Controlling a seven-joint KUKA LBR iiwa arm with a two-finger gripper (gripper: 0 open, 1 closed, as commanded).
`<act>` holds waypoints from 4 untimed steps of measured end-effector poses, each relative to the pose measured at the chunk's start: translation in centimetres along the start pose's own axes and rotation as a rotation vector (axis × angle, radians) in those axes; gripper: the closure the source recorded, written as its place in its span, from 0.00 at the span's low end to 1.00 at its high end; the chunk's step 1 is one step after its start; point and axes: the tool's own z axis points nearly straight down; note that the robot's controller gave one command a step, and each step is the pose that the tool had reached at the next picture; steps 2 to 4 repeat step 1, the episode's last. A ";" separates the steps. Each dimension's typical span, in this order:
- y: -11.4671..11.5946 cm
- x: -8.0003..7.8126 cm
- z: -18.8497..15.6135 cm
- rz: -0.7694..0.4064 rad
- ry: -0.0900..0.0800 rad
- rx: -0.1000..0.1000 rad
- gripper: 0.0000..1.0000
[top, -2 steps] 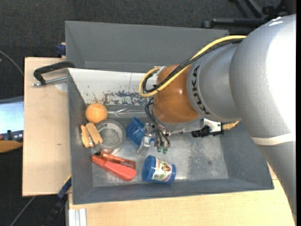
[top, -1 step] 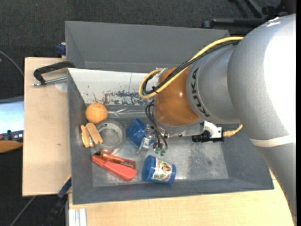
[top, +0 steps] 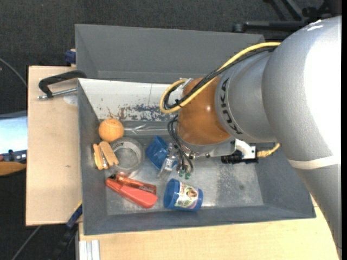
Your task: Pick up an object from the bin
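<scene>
The claw [top: 176, 166] hangs low in the bin [top: 238, 196], just above the blue printed cup [top: 182, 195] in the view. Whether it is open or closed I cannot tell. Nearest to it is a blue blocky piece [top: 156, 150], up and left of the cup, right beside the claw. It looks like hard plastic — light, stiff, a little slick, not fragile — so I would pinch it across 2 opposite flat sides near its middle. A red tool [top: 133, 192] lies just left of the cup; an orange ball [top: 110, 129] sits well up-left of it.
</scene>
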 end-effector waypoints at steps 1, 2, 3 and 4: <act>-0.9 -1.7 0.0 0.216 -0.005 -0.004 1.00; -0.9 -1.7 0.0 0.216 -0.005 -0.004 1.00; -0.9 -1.7 0.0 0.216 -0.005 -0.004 1.00; -0.9 -1.7 0.0 0.216 -0.005 -0.004 1.00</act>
